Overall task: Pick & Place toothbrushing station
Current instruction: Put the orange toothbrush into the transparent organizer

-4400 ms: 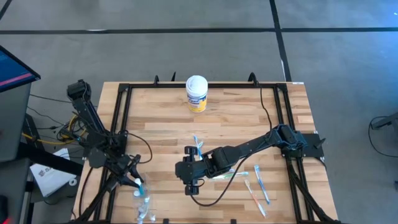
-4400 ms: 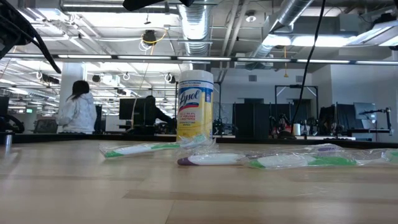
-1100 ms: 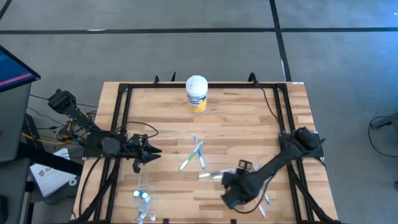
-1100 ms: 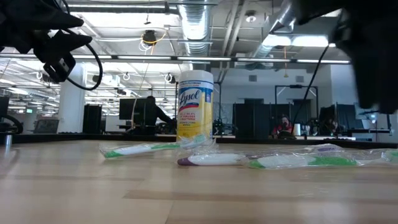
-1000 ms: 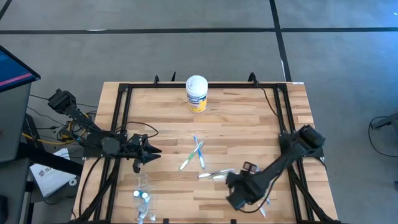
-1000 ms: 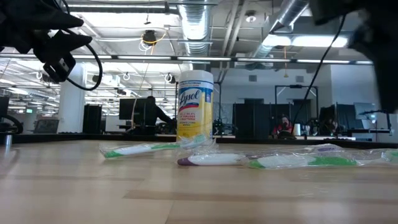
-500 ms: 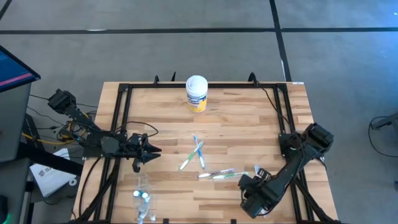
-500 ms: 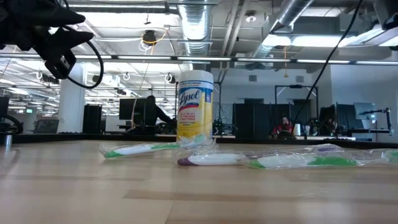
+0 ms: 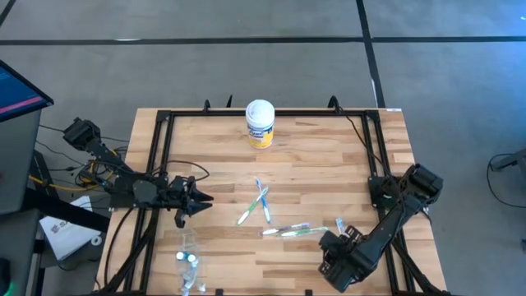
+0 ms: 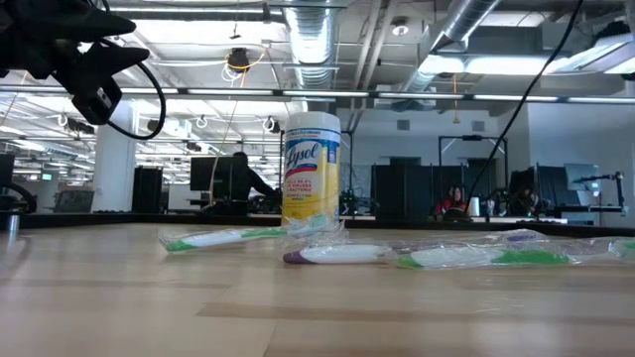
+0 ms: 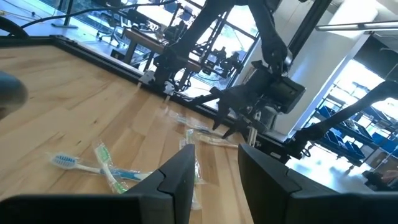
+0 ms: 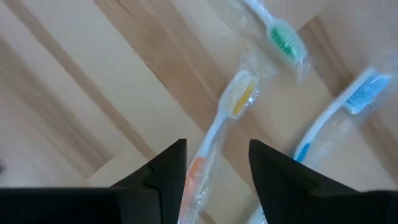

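Note:
Several wrapped toothbrushes lie flat on the wooden table: a crossed blue and green pair (image 9: 261, 202), two side by side (image 9: 288, 231), and more at the near right (image 9: 339, 225). My right gripper (image 9: 334, 268) is open above that near-right group. In its wrist view its fingers stand either side of a yellow-bristled brush (image 12: 219, 127) without touching it, with a green-bristled brush (image 12: 281, 36) and a blue one (image 12: 345, 109) beside it. My left gripper (image 9: 196, 200) is open and empty, raised at the table's left; it also shows in the low view (image 10: 94, 59). Small teal and white things (image 9: 187, 263) lie at the near left.
A Lysol wipes canister (image 9: 260, 123) stands upright at the far middle of the table (image 9: 329, 156) and also shows in the low view (image 10: 312, 169). A black frame rail (image 9: 160, 148) runs around the table's edges. People sit in the room beyond the table (image 10: 238, 183).
My right gripper has gone toward the table's near right corner, off the two side-by-side toothbrushes and over the near-right group. The toothbrushes have stayed where they lay.

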You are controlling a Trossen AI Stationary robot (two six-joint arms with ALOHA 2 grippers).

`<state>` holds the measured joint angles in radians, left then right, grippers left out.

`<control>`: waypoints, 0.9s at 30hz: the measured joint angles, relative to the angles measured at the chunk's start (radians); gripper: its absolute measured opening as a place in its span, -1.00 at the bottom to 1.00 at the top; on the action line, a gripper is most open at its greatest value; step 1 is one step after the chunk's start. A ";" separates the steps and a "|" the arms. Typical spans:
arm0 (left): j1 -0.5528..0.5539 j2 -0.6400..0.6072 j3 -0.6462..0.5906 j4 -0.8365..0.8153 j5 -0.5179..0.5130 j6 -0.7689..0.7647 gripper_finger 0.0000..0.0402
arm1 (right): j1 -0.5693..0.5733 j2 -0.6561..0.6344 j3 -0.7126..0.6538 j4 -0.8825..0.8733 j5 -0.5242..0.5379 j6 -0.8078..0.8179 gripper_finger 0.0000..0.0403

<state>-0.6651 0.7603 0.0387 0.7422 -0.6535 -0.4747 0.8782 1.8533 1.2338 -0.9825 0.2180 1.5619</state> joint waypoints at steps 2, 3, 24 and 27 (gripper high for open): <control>0.000 0.000 0.000 0.000 0.001 0.000 -0.41 | 0.005 0.000 -0.037 0.049 -0.001 0.014 -0.19; 0.000 0.000 0.000 0.000 0.003 0.000 -0.41 | 0.005 0.000 -0.052 0.070 -0.003 0.017 -0.19; 0.000 0.000 0.000 0.008 0.004 0.000 -0.41 | -0.005 0.000 -0.094 0.108 -0.009 0.037 -0.96; 0.000 0.000 0.000 0.008 0.004 0.000 -0.41 | -0.011 -0.004 -0.094 0.129 -0.013 0.032 -0.99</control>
<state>-0.6651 0.7605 0.0387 0.7502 -0.6495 -0.4751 0.8673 1.8492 1.1400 -0.8531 0.2046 1.5941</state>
